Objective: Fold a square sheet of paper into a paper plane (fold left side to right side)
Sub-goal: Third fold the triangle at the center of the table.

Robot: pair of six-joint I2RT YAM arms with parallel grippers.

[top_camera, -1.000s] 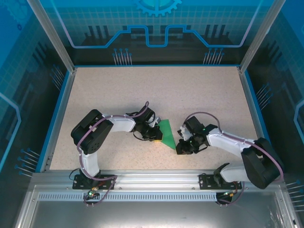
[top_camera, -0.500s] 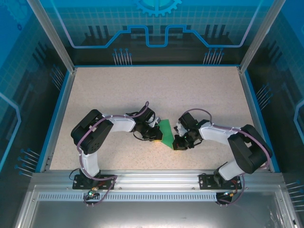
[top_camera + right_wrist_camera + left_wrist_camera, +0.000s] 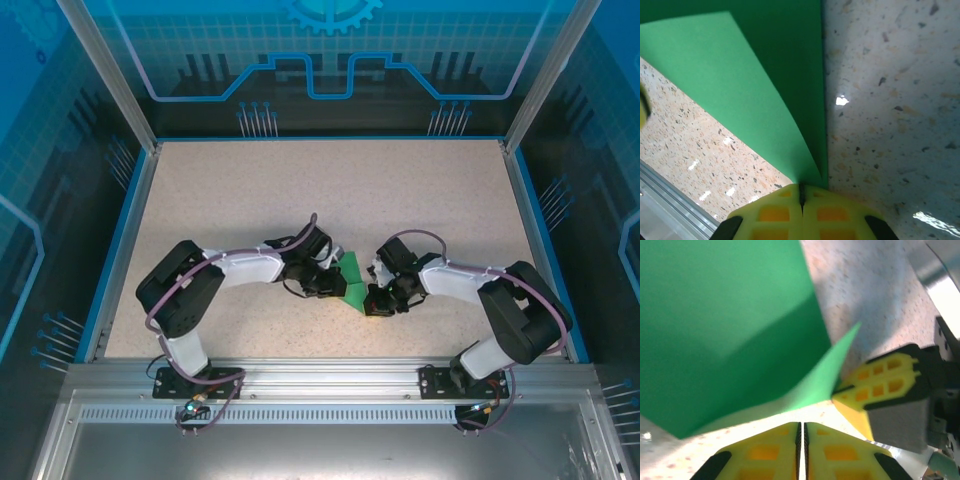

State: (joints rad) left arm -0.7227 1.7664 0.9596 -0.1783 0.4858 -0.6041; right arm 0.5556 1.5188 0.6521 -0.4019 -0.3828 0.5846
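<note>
square sheet of paper [image 3: 352, 276]: on the surface [image 3: 300, 190], slightly toward 6 o'clock from its middle | left claw [image 3: 333, 289]: just beside the paper's 8 o'clock edge | right claw [image 3: 369, 302]: at the paper's 5 o'clock, that corner between its tips | the two claws: near each other, paper between them

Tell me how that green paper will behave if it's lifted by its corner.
Likely floppy: the green paper curves up where the right gripper pinches it. Probably very light, a thin sheet. May slide on the glossy table.
</note>
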